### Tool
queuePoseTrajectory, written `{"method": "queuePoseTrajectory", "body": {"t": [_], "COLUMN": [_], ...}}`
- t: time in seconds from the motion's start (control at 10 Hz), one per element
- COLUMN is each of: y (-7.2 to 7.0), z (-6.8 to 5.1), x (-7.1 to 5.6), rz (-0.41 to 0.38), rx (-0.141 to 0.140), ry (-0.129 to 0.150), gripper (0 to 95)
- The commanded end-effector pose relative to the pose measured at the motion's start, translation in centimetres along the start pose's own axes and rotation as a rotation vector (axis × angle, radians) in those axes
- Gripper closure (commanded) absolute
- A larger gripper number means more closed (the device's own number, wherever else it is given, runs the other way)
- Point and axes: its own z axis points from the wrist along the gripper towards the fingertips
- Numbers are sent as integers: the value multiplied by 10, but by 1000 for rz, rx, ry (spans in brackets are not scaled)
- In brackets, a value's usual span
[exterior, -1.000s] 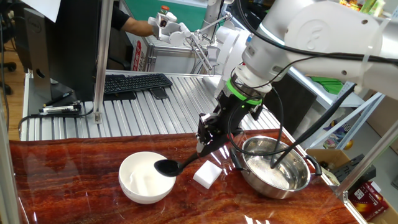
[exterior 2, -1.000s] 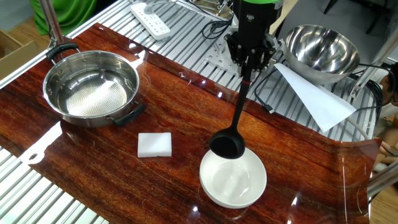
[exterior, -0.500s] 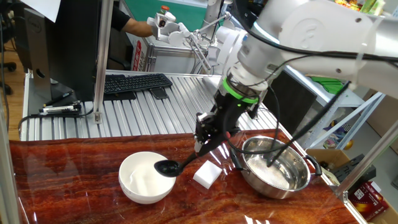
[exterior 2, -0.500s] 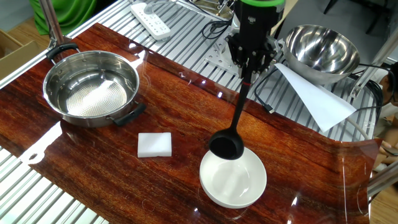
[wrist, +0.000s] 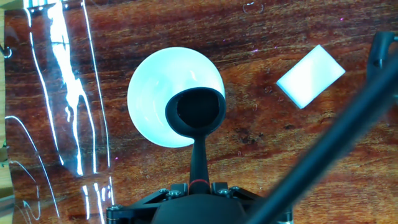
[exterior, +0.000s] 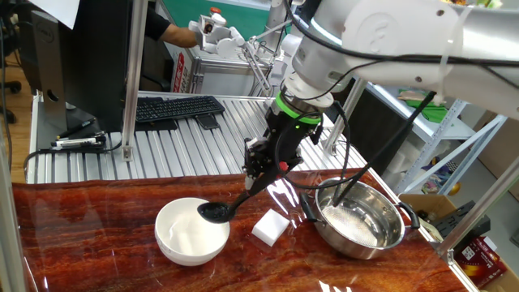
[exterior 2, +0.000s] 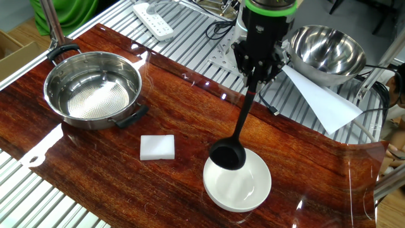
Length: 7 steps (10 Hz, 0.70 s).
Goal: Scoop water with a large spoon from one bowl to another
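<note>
My gripper (exterior: 261, 166) is shut on the end of the black ladle's handle (exterior 2: 242, 115), also seen in the other fixed view (exterior 2: 256, 71) and at the bottom of the hand view (wrist: 198, 186), where a red mark shows on the handle. The ladle's cup (exterior: 214, 212) hangs above the far right edge of the white bowl (exterior: 182, 239); in the hand view the cup (wrist: 195, 112) overlaps the bowl (wrist: 155, 87). The steel bowl with black side handles (exterior: 361, 221) stands to the right (exterior 2: 92, 88). Water shows only as a faint sheen in the bowls.
A white rectangular block (exterior: 270, 228) lies between the two bowls (exterior 2: 157, 147). A second steel bowl (exterior 2: 326, 50) and a sheet of paper (exterior 2: 316, 95) sit on the metal slats behind. A keyboard (exterior: 174, 108) lies at the back. Cables hang over the steel bowl.
The arm has shifted left and slightly up, carrying the ladle's cup further over the white bowl. The bowls and block have not moved.
</note>
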Motion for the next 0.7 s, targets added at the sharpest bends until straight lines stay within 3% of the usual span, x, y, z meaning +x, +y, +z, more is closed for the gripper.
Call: {"method": "queuePoseTrajectory", "body": {"t": [0.1,0.4,0.7], "y": [5,18,28], "z": [0,0,3], "x": [-2,-4,-6], "rz": [8,32,30], "rx": [16,28,83], "ry": [-1,0,-18], "gripper": [950,950,950]}}
